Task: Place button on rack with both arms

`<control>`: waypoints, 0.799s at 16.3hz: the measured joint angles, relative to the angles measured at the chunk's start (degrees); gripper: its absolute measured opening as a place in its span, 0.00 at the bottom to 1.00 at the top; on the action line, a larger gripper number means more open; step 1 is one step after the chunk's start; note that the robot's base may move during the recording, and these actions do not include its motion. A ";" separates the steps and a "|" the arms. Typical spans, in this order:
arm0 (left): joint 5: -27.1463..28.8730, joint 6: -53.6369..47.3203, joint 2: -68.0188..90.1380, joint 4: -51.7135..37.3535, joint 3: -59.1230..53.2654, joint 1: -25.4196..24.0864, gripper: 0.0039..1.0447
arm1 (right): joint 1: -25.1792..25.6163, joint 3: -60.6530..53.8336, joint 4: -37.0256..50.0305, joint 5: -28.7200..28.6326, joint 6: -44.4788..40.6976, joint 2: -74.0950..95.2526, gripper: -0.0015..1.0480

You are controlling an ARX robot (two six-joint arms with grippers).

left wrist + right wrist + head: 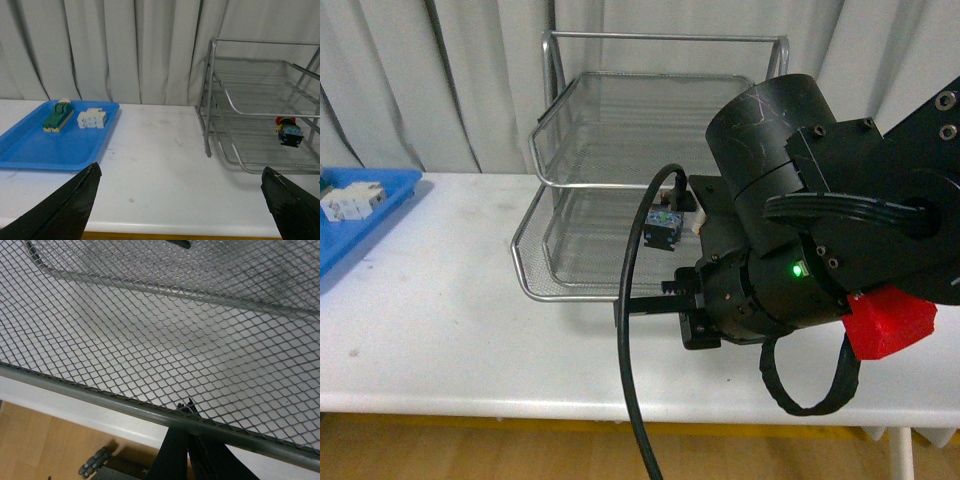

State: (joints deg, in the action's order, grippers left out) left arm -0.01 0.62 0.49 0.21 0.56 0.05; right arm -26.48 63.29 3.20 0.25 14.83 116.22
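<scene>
White tabletop fills the lower half of the front view, its smooth matte surface marked by a few faint dark specks, with pale pleated curtains hanging along its far edge and light wooden floor showing below the near edge. Toward the far edge, near the middle, stands the silver wire-mesh letter rack with a tubular frame, its tiers stepping back toward the curtains. The small push-button switch with a round red cap on a black-and-bluish body sits over the mesh of the lowest tier; in the front view it shows just past the rim of that tier, beside a looping black cable.

The bulky black right arm reaches in from the right side, a green light glowing on one joint and a red plastic piece low on its side. Its gripper is closed: the right wrist view shows only mesh and the tier's rim close up, with dark finger shapes bunched under the rim.

The left gripper hangs above the near edge, its two black fingers spread wide with nothing between them.

A flat blue plastic tray lies at the left edge, holding a green-and-cream oblong switch and a white blocky component side by side.
</scene>
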 joint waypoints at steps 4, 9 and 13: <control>0.02 0.00 0.00 0.00 0.00 0.00 0.94 | 1.84 5.70 -1.95 1.27 -1.84 3.02 0.02; 0.02 0.00 0.00 0.00 0.00 0.00 0.94 | 3.41 9.25 -3.04 2.10 -2.71 4.44 0.02; 0.02 0.00 0.00 0.00 0.00 0.00 0.94 | 4.87 13.05 -4.74 4.48 -4.09 7.43 0.02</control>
State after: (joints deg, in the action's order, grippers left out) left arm 0.01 0.62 0.49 0.21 0.56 0.05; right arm -21.61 76.34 -1.54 4.73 10.74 123.66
